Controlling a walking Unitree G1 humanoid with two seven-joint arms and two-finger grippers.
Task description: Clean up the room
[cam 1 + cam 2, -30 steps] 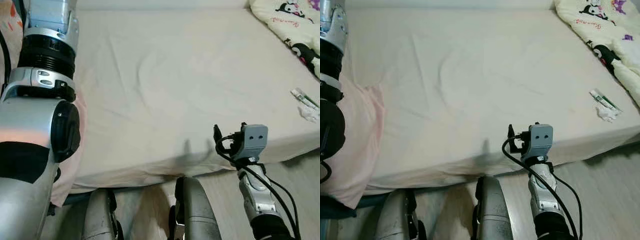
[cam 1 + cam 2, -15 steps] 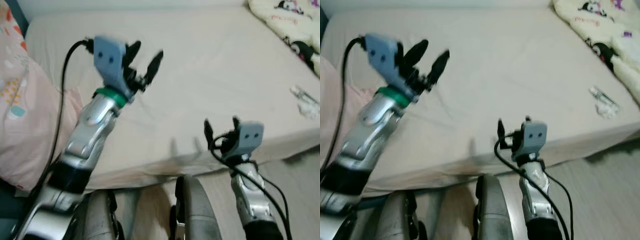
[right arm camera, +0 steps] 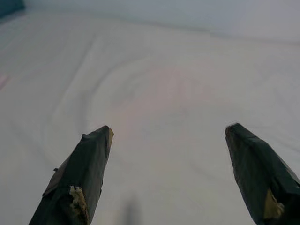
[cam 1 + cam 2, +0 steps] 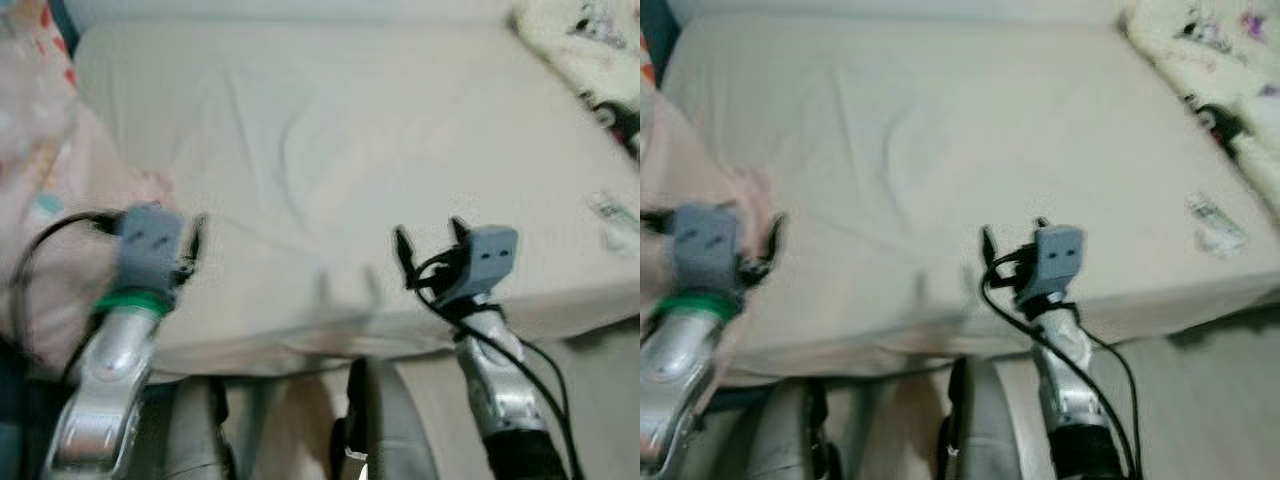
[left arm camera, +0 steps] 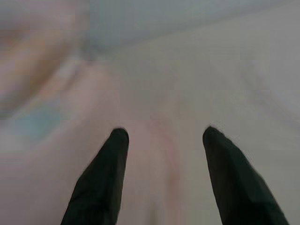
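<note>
Litter: a small green-and-white tube or wrapper with a crumpled white scrap (image 4: 1212, 225) touching it. Both lie on the bed (image 4: 940, 150), near its front edge on the robot's right side. Blur hides what they are exactly. Just beyond them, at the right margin, a cream blanket with cartoon prints (image 4: 1210, 70) is heaped on the mattress.

The rest of the sheet is bare, only creased. A pink pillow (image 4: 45, 180) with coloured motifs is propped at the bed's left end.

Right tool (image 4: 430, 240) hovers above the front edge of the bed, about mid-width, well apart from the litter. Fingers spread wide, nothing between them; the right wrist view looks over plain sheet past both fingertips (image 3: 96, 140).

Left tool (image 5: 164, 136) is swinging low at the left, just beside the pillow. Fingers parted, also empty; its wrist view looks onto pink fabric and sheet.

Step in hand, as judged: between pickups, left arm swinging down, head views smeared as if the body is moving. No grasp is under way.

Next move calls for: getting the left tool to the pink pillow. Then close on the pink fabric with the fingers straddling a fold. The soft fabric may need pressing in to catch.
</note>
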